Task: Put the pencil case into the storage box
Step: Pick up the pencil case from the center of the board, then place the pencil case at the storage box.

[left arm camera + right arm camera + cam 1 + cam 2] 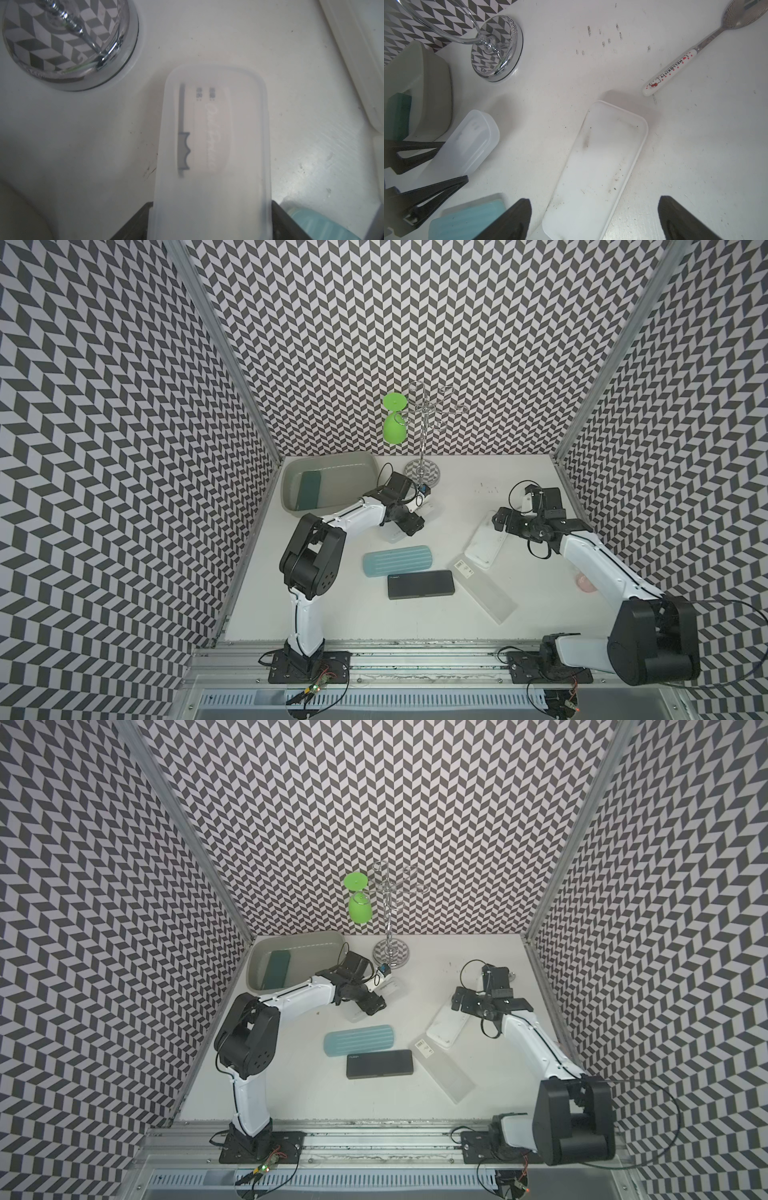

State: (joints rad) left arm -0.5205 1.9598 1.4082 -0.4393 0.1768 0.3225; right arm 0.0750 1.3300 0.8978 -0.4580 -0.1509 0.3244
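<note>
Blurred, unreadable print [212, 133] on frosted pencil case [214, 197]

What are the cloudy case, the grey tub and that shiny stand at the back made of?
Frosted case: likely translucent plastic, matte; a printed label shows blurred through it. Storage box: probably moulded plastic, dull grey-green, rounded flared rim. Stand: looks chromed metal; its base mirrors the patterned wall.

white case [593, 166], spoon [675, 68], right gripper [593, 220] spread

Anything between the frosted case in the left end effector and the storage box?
Nothing visible. The frosted case, held by the left end effector, is right beside the storage box; the rack base stands off to one side.
</note>
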